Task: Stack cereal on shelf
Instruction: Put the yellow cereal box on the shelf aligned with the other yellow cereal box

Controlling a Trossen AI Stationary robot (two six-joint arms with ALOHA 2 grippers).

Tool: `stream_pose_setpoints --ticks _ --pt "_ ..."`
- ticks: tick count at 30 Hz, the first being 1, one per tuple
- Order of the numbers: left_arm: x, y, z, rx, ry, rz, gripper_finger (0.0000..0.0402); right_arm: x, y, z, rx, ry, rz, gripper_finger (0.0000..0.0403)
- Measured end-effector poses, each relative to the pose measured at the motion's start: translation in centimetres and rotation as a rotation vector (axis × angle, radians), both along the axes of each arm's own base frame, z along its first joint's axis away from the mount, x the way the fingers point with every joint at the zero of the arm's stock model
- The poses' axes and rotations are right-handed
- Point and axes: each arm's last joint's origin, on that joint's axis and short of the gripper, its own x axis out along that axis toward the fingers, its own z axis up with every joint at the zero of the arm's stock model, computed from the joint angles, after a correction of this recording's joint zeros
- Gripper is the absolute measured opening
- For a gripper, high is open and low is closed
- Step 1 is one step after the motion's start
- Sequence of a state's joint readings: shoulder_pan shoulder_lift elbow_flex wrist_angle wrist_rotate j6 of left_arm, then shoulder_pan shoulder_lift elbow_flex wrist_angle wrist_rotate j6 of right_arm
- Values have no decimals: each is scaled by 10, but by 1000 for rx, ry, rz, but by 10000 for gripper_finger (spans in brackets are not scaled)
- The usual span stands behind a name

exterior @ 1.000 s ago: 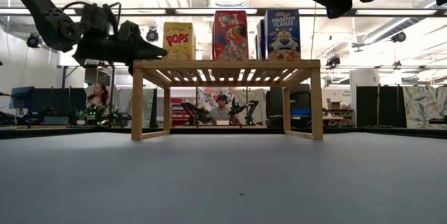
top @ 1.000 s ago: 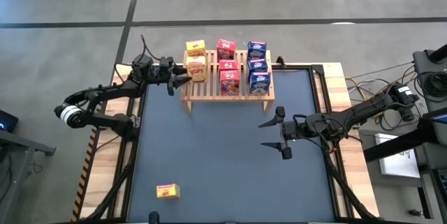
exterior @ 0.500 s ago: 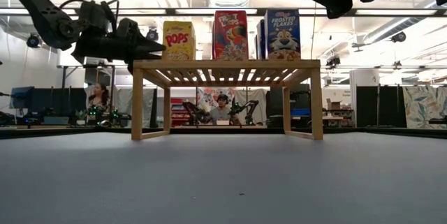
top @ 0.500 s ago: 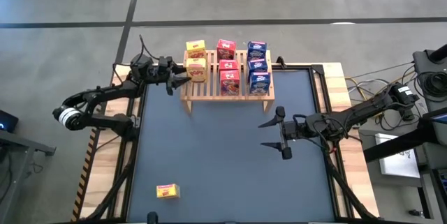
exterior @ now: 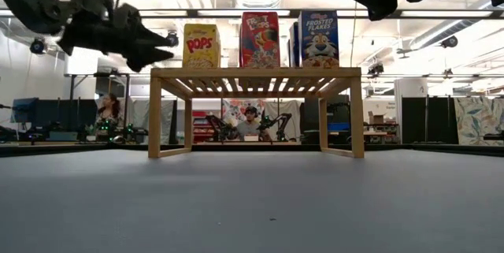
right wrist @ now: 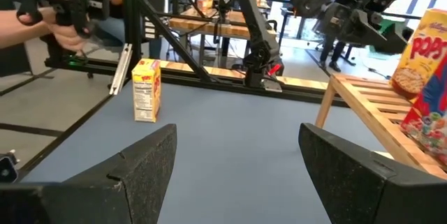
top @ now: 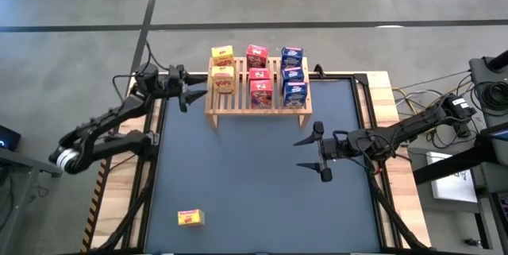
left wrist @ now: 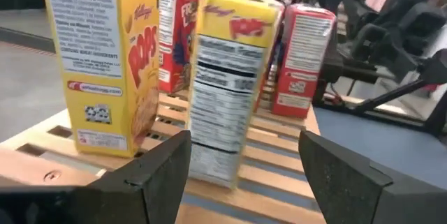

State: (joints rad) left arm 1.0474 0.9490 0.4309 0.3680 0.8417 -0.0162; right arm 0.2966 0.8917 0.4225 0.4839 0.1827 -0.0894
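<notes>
1. Eight small cardboard cereal boxes (top: 255, 72) stand on the low slatted light-wood shelf (top: 258, 100) at the high view's upper centre; one yellow box (top: 190, 218) lies at lower left.
2. Your left gripper (top: 193, 91), jaws released and empty, sits just left of the shelf; clear it without nudging the yellow pair.
3. Your right gripper (top: 311, 152) waits mid-right, jaws apart, holding nothing.

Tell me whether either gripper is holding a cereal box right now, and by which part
Neither holds anything. The left gripper stands open beside the shelf, clear of the yellow boxes. The right gripper hangs open and empty above the table.
</notes>
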Motion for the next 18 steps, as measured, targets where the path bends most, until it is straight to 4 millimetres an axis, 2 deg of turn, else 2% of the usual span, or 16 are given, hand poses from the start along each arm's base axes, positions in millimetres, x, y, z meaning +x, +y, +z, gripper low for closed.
stream_pose_setpoints --ticks 9,13,18 --pt "-21 -56 16 -49 41 -43 249 0 0 1 -9 -15 7 288" --pt "-23 -91 20 -94 41 -114 244 0 1 2 -10 -20 20 288" --pt "-23 -129 33 -52 -38 -158 232 0 1 3 -22 -32 31 288"
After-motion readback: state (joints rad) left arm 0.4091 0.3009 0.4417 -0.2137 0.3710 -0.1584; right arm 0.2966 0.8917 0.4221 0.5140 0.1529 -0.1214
